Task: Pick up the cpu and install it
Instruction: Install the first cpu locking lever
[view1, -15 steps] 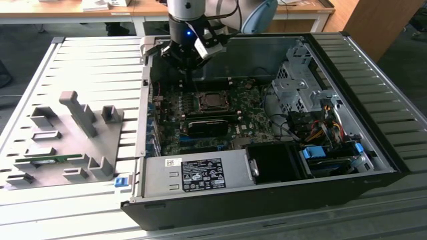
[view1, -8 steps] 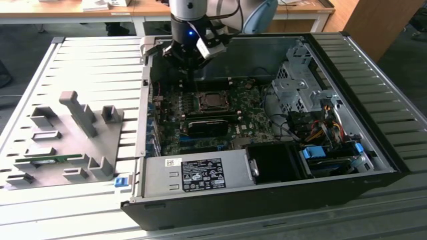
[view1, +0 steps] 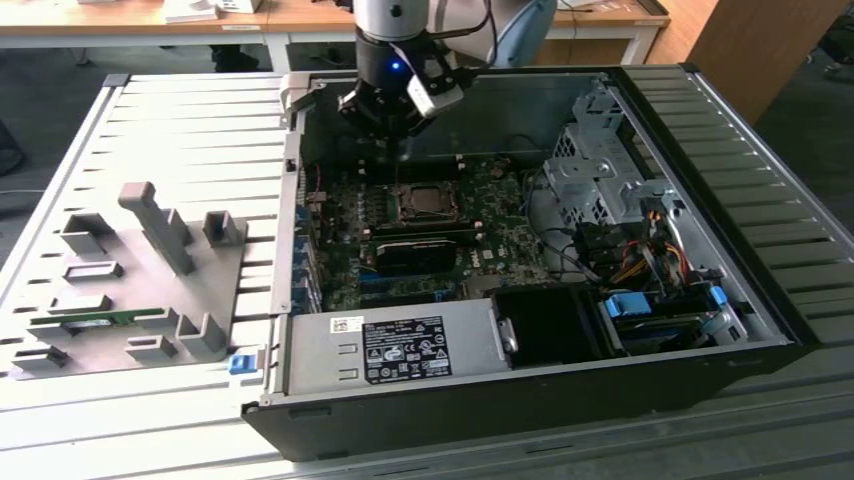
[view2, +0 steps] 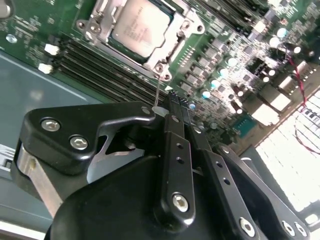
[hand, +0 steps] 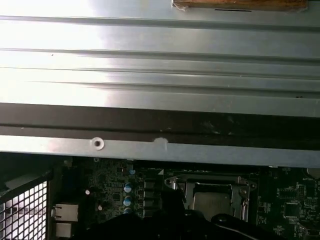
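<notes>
Exterior view. We record an open computer case (view1: 694, 200) lying on a slatted metal counter (view1: 174, 130). Inside it: a green motherboard (view1: 414, 250), a drive cage (view1: 601, 170), bundled cables (view1: 641, 260) and a power supply box (view1: 387, 350). The pincer (view1: 396, 135) hangs inside the case at its far wall; its tips are dark against dark parts, and we cannot tell from here how far they stand apart. Just below and in front of the pincer, the cpu (view1: 427, 203) lies flat in its socket on the motherboard, apart from the pincer. Well off to the side of the pincer, outside the case, stands a grey fixture plate (view1: 127, 290) with upright blocks.

Second wrist view. We note the pincer (view2: 174, 102) with its black fingers (view2: 176, 145) drawn together, clenched and grasping nothing. Beyond its tips the cpu (view2: 137, 25) sits within the metal socket frame (view2: 170, 47), partly cut off by the edge. A thin socket lever (view2: 158, 92) runs from the frame towards the fingertips; whether they touch is hard to make out.

First wrist view. We list the case wall (hand: 160, 125) and, past the dark pincer body, the cpu (hand: 212, 202) in its socket, partly hidden.
</notes>
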